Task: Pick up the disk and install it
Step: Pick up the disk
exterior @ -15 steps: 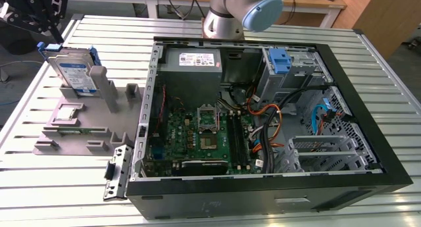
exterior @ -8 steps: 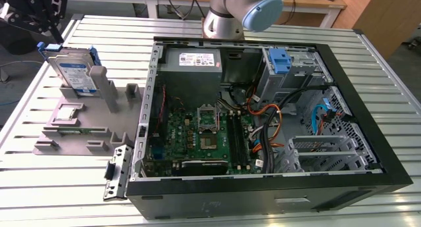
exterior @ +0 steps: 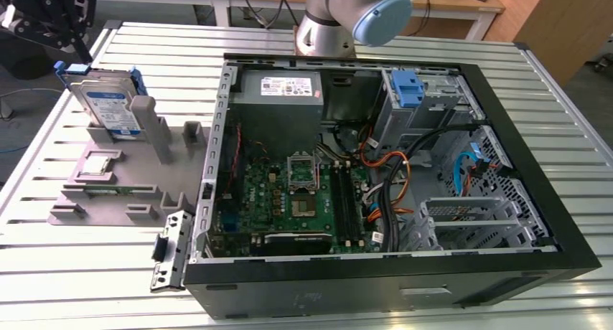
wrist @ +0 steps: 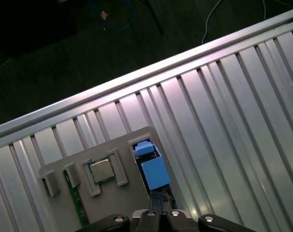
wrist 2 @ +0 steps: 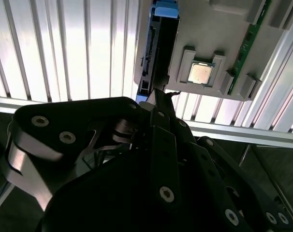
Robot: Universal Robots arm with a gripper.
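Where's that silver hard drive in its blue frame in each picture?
Exterior view: silver hard drive upright in the grey plastic holder, exterior view's left.
Second wrist view: drive edge-on beside the square chip.
First wrist view: drive beside the same chip.
Shared landmark: the chip.

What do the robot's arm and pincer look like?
The arm is a silver-grey metal tube with a rounded light-blue joint cap. The pincer is matte black, built of flat linkage plates studded with silver screw heads.
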